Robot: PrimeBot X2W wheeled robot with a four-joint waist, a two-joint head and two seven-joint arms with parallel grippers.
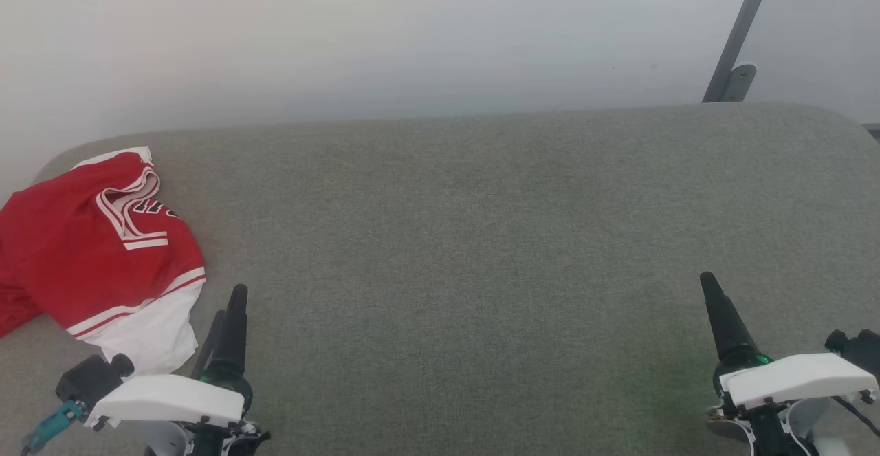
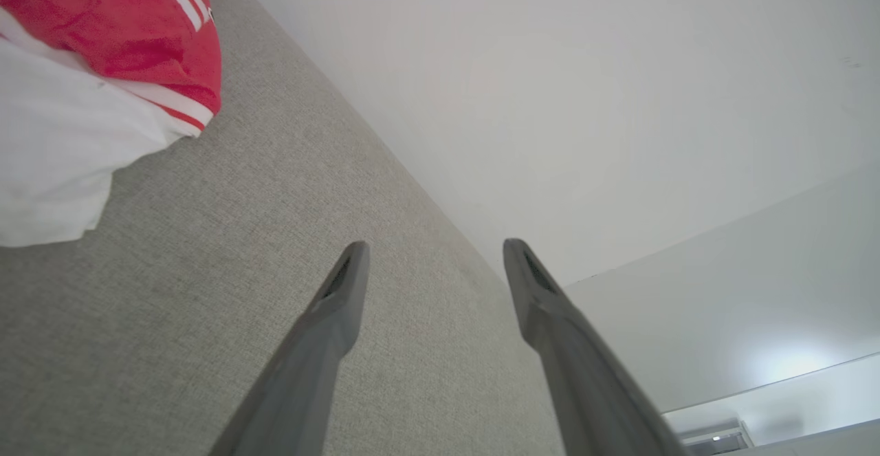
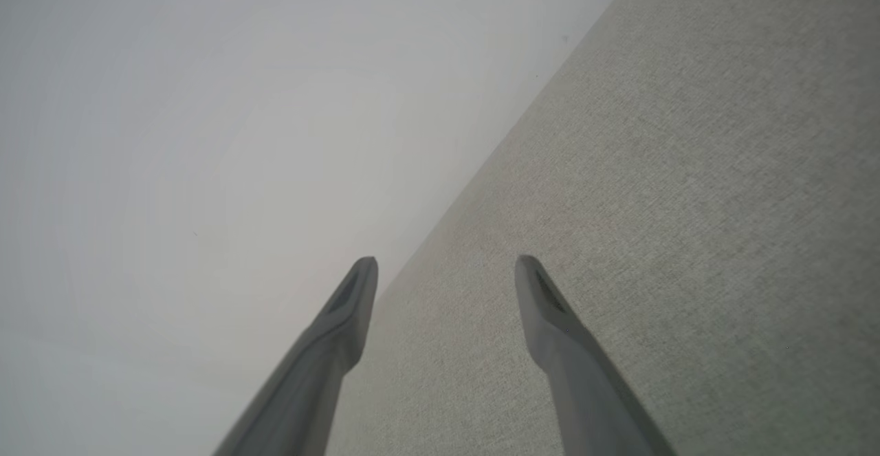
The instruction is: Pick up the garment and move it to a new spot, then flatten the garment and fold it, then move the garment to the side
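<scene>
Two grippers stand at the near edge, both empty. The left gripper (image 1: 229, 302) has its fingers spread wide, hanging over bare cloth surface and touching nothing. The right gripper (image 3: 447, 263) is spread equally wide, also clear of any contact, at the opposite near corner.

Just beside the left gripper, on its outer side, lies the garment (image 1: 75, 250). It is crumpled in a heap at the left end of the surface (image 1: 481, 236), red body uppermost, one white sleeve trailing toward the near edge, part of it running past the left border of the head view. It is not flattened or folded. Only a fragment of the lettering shows.

Assessment: the pick-up has not yet begun, and the whole task remains.

Recommendation: the left gripper is the one placed for the grasp. It should turn outward toward the heap and close on a thick bunch of red cloth near the striped trim, not on the loose sleeve alone, which would likely drag the rest behind it. It should lift until the trailing cloth clears, then carry toward the open middle, where there is room to spread. The right gripper is well apart and would need to cross over to assist.

Beyond the surface stands a pale wall (image 1: 412, 29), with a grey strut (image 1: 739, 36) at the far right.
</scene>
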